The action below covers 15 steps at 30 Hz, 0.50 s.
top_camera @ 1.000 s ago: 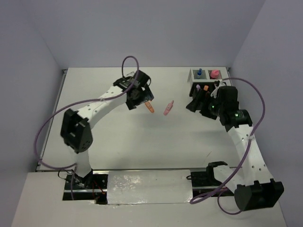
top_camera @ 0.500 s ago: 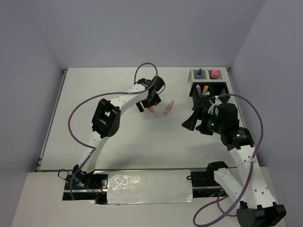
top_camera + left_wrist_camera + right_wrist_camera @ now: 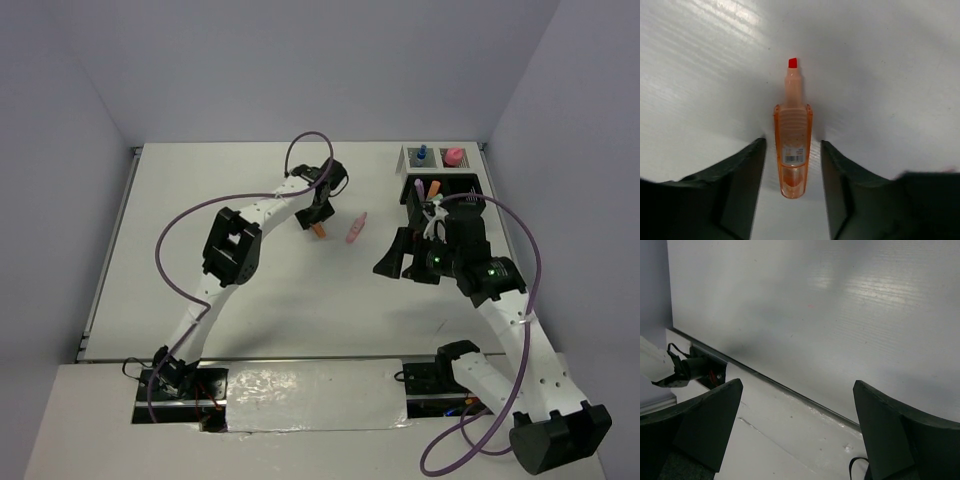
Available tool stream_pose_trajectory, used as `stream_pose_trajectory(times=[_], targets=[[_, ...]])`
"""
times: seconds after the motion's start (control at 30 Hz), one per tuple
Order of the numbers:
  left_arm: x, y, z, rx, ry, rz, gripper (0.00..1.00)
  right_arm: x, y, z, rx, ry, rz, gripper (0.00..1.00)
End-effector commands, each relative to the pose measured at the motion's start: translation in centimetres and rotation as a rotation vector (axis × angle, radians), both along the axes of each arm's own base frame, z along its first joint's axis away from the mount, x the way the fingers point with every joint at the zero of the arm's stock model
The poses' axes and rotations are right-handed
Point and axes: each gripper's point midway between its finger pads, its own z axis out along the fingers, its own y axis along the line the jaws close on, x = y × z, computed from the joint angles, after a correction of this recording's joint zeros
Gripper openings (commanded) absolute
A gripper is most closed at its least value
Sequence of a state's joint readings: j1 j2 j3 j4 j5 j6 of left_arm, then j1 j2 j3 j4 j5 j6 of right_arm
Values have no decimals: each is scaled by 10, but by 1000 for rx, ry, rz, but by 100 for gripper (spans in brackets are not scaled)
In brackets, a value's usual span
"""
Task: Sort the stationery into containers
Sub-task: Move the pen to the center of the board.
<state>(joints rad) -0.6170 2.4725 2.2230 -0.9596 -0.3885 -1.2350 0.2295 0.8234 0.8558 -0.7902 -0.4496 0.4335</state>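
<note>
Fingers (image 3: 747, 180) of my left gripper (image 3: 792, 144) flank the orange marker (image 3: 792, 135) ungripped, tip toward twelve o'clock; an uneven squeeze could roll it away.

We see an orange marker (image 3: 792, 150) with a red tip. We see a pink marker (image 3: 356, 228) on the white desk (image 3: 180, 170).

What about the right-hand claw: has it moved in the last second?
Yes. The right gripper has pulled back from the black organiser, downward and slightly left in the top view, with its jaws wide open.
</note>
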Motion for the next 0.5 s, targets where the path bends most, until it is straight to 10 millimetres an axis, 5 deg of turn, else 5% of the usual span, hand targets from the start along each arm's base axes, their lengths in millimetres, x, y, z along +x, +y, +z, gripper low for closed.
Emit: stream_pose_trajectory(times=[0.0,0.23,0.43,0.47], targets=[[1,6,-14,31,27,-12,57,10,1,21,-21,-79,18,100],[-27,13,-24,19,91,-48,3,16,5,21,-14,-89,41,100],[-47,15,25,-34,19,-154,0,20,22,25,57,-135,126,100],[-48,12,56,-73,-43,-170,0,18,24,19,67,-127,140,100]])
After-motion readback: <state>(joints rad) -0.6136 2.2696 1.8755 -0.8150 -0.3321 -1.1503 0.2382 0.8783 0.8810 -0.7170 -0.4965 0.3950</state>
